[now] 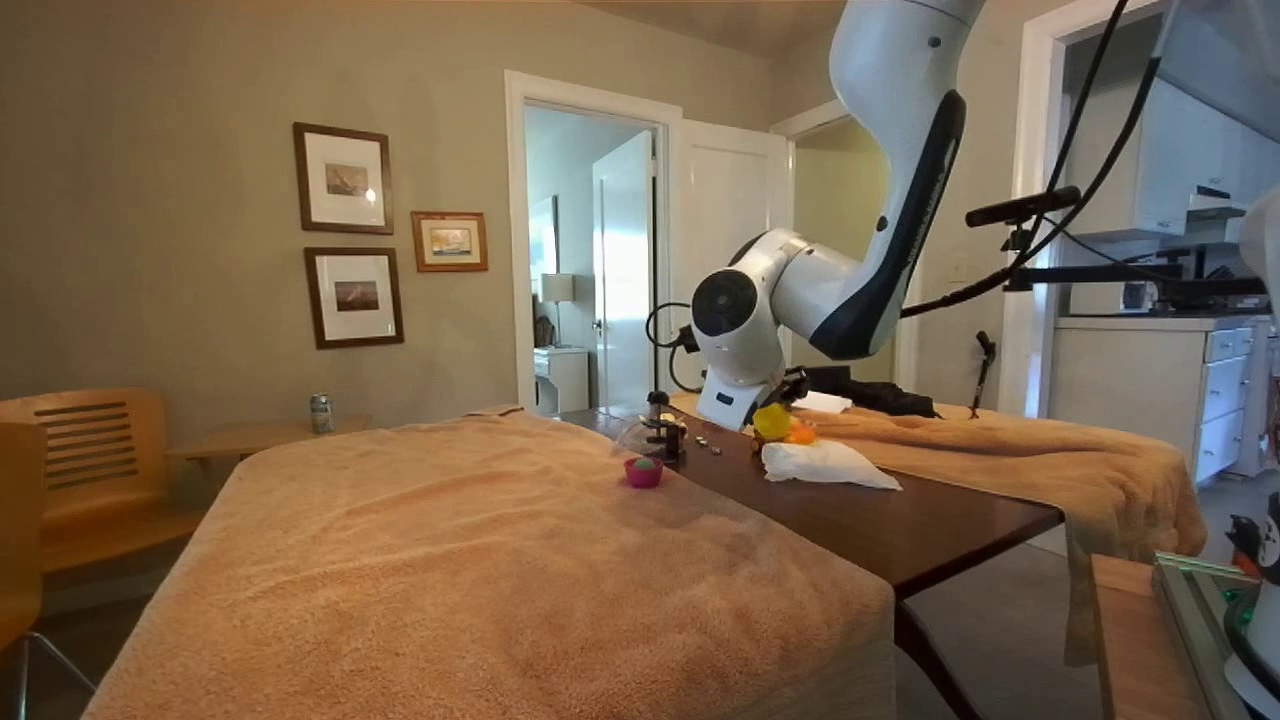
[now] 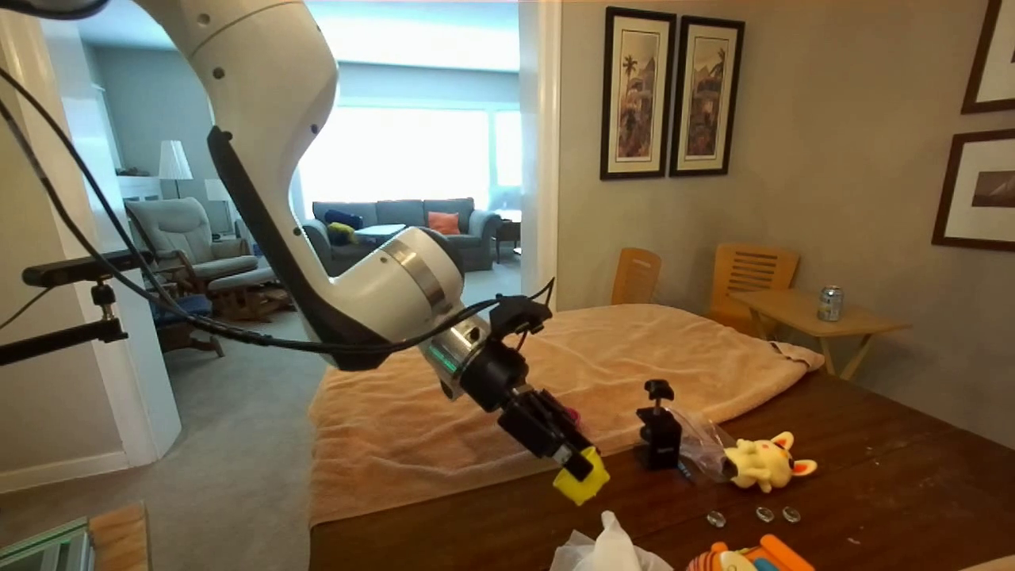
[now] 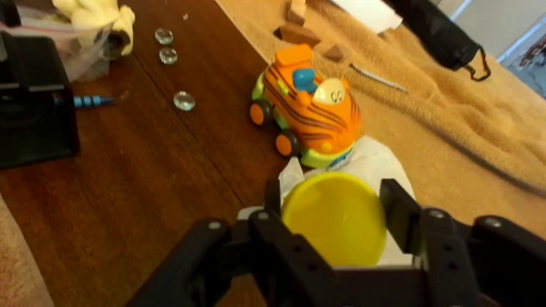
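In the wrist view, the yellow round cup (image 3: 337, 226) sat in the black two-fingered gripper (image 3: 333, 204), in front of a white crumpled bundle (image 3: 379, 164), with the orange striped toy car (image 3: 313, 115) beyond. Three clear glass pebbles (image 3: 184, 101) lay left of the car on the dark brown wooden table (image 3: 170, 183); left of them was the blue crayon (image 3: 91, 101), beside the black boxy clamp (image 3: 32, 115). In an exterior view, the small pink cup (image 1: 643, 477) stood on an orange towel (image 1: 480, 560), a green object (image 1: 645, 464) inside.

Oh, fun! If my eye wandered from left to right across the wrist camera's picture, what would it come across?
Black clamp → blue crayon → glass gems → yellow cup → long black thing with a loop at its end.
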`<state>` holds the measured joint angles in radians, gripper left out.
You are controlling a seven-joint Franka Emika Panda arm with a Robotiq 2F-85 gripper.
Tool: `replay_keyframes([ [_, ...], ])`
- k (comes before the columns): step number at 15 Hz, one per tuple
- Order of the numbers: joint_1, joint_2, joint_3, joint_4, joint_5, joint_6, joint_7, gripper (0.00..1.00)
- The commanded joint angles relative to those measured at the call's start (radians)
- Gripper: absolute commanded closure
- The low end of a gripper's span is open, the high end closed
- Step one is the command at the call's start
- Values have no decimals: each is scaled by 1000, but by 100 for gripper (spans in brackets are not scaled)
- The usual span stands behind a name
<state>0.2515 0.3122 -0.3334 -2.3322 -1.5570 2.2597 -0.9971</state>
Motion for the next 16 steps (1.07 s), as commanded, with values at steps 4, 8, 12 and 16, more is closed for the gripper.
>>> replay_keyframes([
  [4,-132,-5,199,-51,-274,-364,299,65],
  [8,-156,10,258,-75,-267,-553,410,65],
  [12,-165,33,290,-85,-267,-685,434,65],
  [16,-170,61,297,-81,-284,-795,401,65],
])
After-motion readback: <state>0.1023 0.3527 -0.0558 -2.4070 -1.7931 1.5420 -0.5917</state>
